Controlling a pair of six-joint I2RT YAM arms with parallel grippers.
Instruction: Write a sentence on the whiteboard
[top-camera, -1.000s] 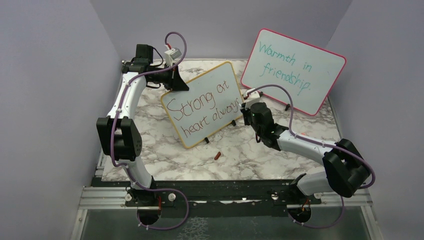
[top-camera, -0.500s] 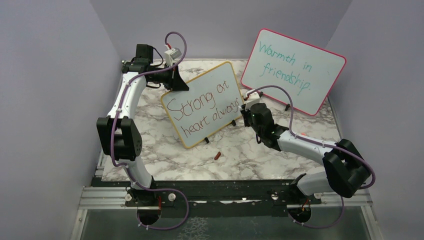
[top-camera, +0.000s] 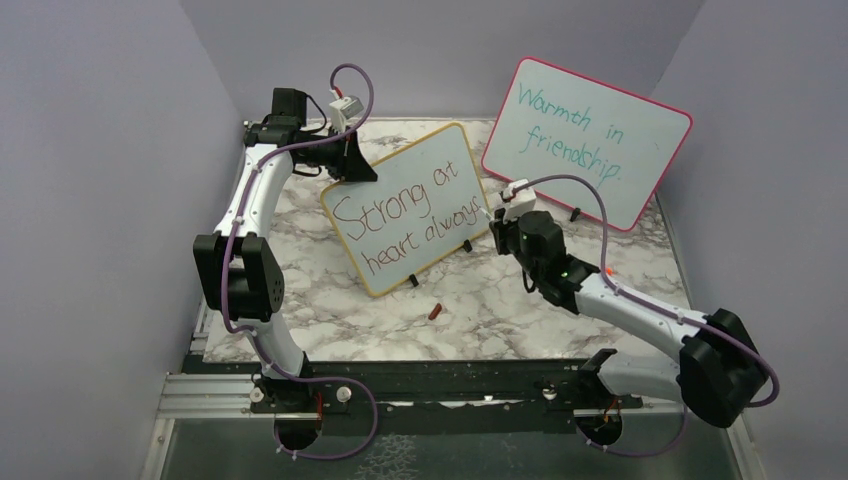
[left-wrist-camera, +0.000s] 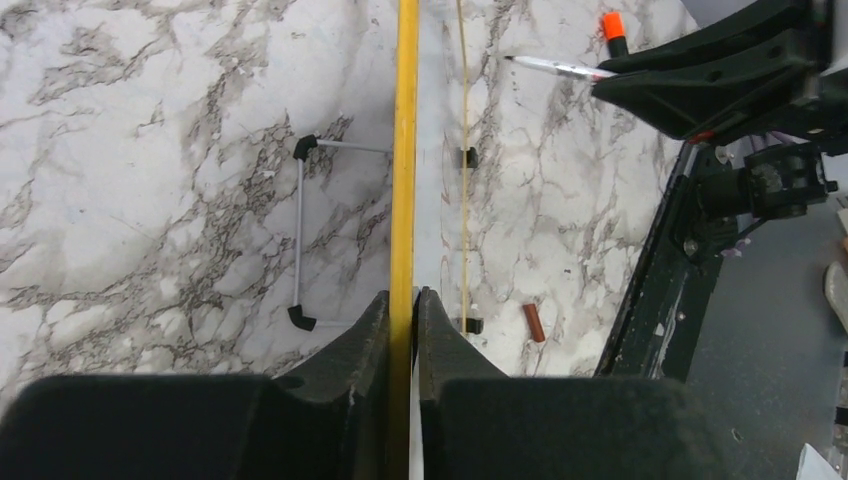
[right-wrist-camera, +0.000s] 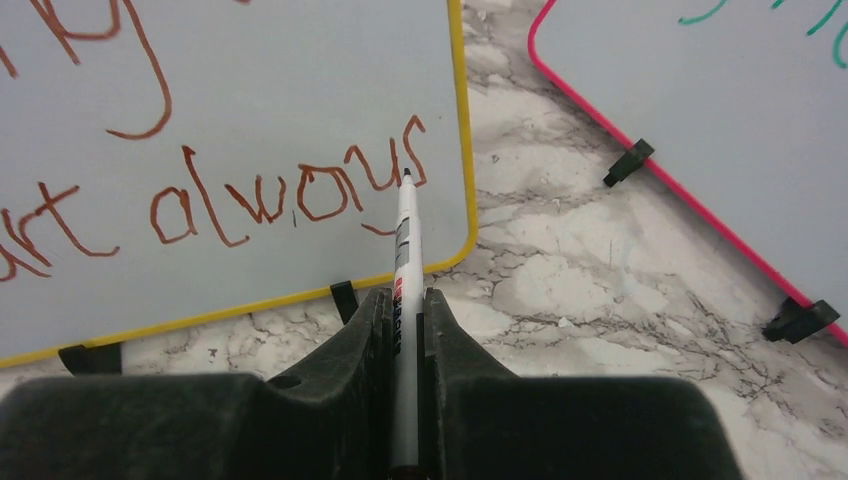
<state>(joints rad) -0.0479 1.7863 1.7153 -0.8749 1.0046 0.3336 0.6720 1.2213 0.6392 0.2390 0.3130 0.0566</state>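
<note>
Since a sec ago R arm (top-camera: 640, 312) swings out right. We see R gripper (right-wrist-camera: 405, 300) clamped on marker (right-wrist-camera: 405, 235), tip by last "s" of sentence (right-wrist-camera: 250, 200). L gripper (left-wrist-camera: 403, 305) pinches top edge of yellow-framed whiteboard (left-wrist-camera: 404, 150), standing tilted mid marble table (left-wrist-camera: 150, 150).

Left gripper (left-wrist-camera: 402, 300) and right gripper (right-wrist-camera: 401, 296) pinched narrow, seemingly gripping.

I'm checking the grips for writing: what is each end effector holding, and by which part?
The left end effector holds the whiteboard by its yellow frame edge; the right end effector holds the marker by its barrel.
</note>
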